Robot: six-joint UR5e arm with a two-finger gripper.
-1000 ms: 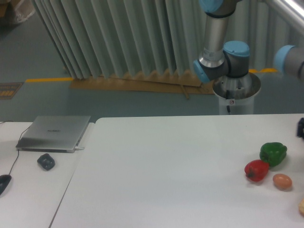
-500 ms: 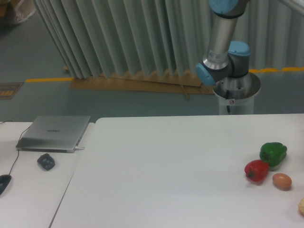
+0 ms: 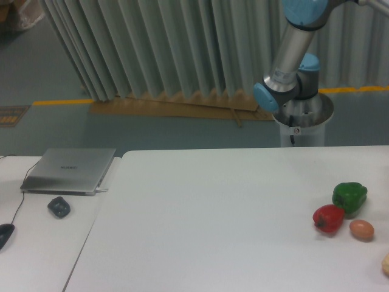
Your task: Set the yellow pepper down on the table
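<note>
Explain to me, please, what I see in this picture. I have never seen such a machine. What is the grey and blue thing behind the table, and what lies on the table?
The grey tube with blue joints is a robot arm, standing on a round base behind the table. One fixed camera looks at the scene from the front, so there is only this one view. The arm bends up and out of the picture, so its claw is not visible, and I cannot say whether it holds anything.

On the white table, near the right edge, lie a green pepper, a red pepper touching it, and a small brownish egg-like thing. Something pale shows at the right border, cut off. No yellow pepper is visible.

On the desk at the left lie a closed laptop and a small dark object.
</note>
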